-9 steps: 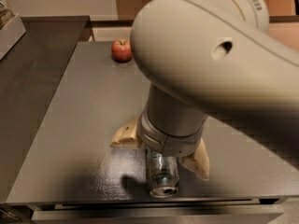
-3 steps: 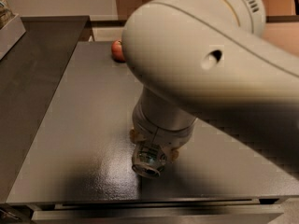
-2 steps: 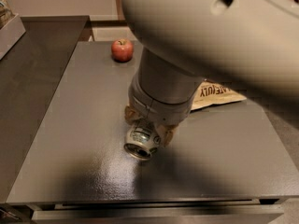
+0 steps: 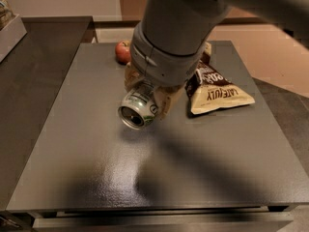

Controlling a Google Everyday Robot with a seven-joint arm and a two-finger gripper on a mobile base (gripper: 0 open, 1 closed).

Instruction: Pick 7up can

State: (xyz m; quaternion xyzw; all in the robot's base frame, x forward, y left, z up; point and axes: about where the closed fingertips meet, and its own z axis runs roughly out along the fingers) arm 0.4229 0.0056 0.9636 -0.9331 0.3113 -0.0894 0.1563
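The 7up can [image 4: 139, 108] is a silver can with green accents, held on its side with its end toward the camera. It hangs above the dark grey table [image 4: 96, 158], casting a shadow below. My gripper [image 4: 147, 93] comes down from the large grey arm at the top and is shut on the can, with tan fingers [image 4: 166, 103] on either side of it.
A red apple [image 4: 122, 51] sits at the table's far edge, partly behind the arm. A tan and brown chip bag [image 4: 215, 88] lies to the right of the gripper. A darker counter [image 4: 34, 71] adjoins the table on the left.
The arm has risen and swung back, lifting the can off the table. The chip bag is now uncovered.
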